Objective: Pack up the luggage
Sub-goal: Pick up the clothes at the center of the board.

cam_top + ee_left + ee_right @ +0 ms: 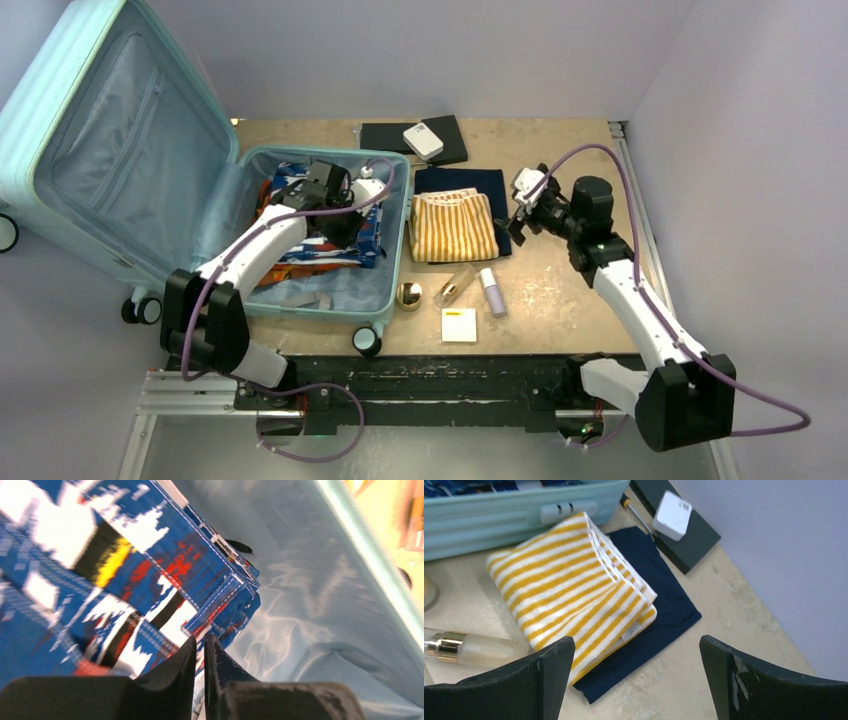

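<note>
The pale mint luggage [120, 150] lies open at the left, lid raised, and its ribbed wall shows in the right wrist view [499, 515]. A folded blue patterned cloth [370, 240] lies in its base on the light-blue lining [325, 605]. My left gripper [350, 230] is inside the base, shut, with its tips [200, 645] at the corner of the patterned cloth [125, 580]; nothing shows between the jaws. My right gripper [518, 222] is open and empty [636, 647], above the table just right of a yellow-striped towel [569, 590] lying on a navy cloth [659, 605].
A black case [400, 138] with a white box [423, 140] on it sits at the back. In front of the striped towel [455, 228] lie a perfume bottle [455, 287], a white tube [492, 293], a gold cap [409, 296] and a yellow-white pad [459, 325]. Walls close in on both sides.
</note>
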Controlling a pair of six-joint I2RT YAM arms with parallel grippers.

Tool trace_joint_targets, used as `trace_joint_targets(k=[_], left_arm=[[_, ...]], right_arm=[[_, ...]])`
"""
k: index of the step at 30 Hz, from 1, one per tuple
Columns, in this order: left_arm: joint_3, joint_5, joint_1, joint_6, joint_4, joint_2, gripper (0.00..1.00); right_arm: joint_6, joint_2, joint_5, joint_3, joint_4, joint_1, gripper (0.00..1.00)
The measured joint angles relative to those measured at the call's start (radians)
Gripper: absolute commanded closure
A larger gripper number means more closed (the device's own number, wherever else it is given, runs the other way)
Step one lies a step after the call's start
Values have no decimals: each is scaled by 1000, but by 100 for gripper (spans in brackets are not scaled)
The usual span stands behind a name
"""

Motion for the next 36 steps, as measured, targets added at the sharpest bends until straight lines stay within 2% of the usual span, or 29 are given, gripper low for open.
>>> trace_joint_targets(k=[5,11,17,20,24,29,35,36], left_arm=[[90,-13,-6,-8,-50,-122,66],[131,-17,-6,-18,-47,-256,64],[102,-18,-6,-19,-48,-262,64],[87,-18,-6,-21,-52,-262,64],[85,-18,-5,-27,-50,-263,64],[80,-18,-5,-27,-48,-263,64],[80,-18,-5,-27,-45,-263,64],[80,-18,-5,-27,-45,-262,64]], right_arm=[[43,125,83,16,12,0,1],[119,331,106,132,-32,0,1],[183,510,56,262,-117,0,1],[207,586,18,330,-177,0,5],[229,674,-19,402,-242,0,11],[249,778,-68,452,-317,0,23],[251,835,-125,460,-369,0,44],[251,837,-139,462,-377,0,50]])
